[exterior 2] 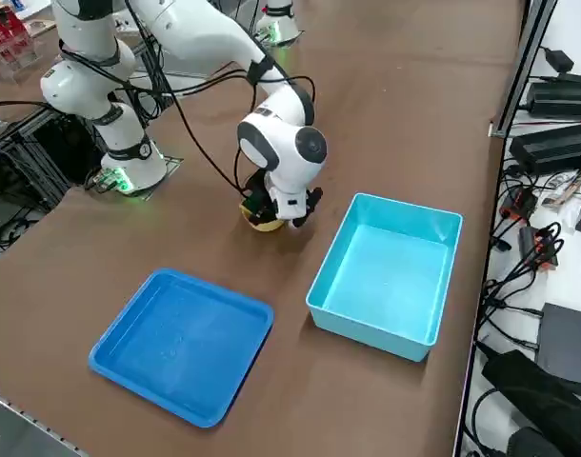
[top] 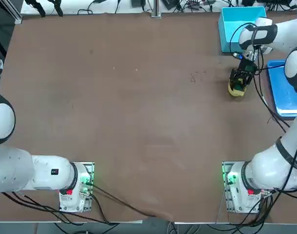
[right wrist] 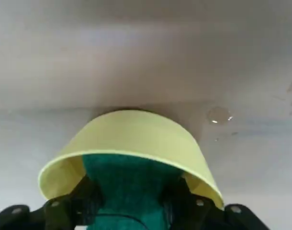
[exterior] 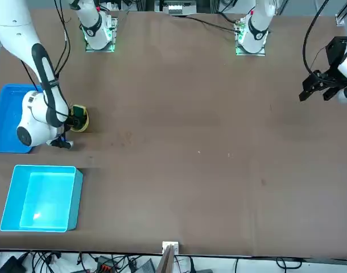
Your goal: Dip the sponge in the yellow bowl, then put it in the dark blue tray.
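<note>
The right gripper (right wrist: pixel 129 206) is closed on the green sponge (right wrist: pixel 129 184) inside the yellow bowl (right wrist: pixel 136 132). The dark blue tray (exterior 2: pixel 181 345) lies near the bowl.

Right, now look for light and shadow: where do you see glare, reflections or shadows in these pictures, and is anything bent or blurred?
Front view: a small glare spot inside the light blue box; right side view: shadow beside that box; wrist view: glints on droplets and a dark shadow behind the yellow bowl, above the right gripper.
</note>
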Available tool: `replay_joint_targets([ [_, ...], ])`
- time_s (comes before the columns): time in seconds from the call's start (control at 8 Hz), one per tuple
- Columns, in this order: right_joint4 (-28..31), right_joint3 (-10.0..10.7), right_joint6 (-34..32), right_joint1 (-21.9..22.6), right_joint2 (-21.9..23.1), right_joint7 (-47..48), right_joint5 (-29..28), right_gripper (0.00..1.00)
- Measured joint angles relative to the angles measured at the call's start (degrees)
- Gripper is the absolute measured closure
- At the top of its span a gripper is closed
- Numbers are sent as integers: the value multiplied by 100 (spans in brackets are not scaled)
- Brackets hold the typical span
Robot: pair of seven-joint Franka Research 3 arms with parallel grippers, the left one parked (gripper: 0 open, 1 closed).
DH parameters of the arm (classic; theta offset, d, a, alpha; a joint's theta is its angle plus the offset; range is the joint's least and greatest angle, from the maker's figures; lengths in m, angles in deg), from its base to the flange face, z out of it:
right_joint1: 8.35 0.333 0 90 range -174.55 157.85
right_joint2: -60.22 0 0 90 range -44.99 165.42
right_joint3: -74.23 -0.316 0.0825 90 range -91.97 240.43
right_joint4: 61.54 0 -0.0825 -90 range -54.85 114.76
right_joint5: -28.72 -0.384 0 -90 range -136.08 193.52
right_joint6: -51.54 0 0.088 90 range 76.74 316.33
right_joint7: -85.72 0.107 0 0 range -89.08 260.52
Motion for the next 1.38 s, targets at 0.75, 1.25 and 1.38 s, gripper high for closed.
replay_joint_targets([
  [0.75,-225,-20,-760,14,393,-28,3,30],
  [1.25,-264,-20,-1064,14,566,-28,3,30],
  [1.38,-264,-20,-1069,14,564,-28,3,30],
])
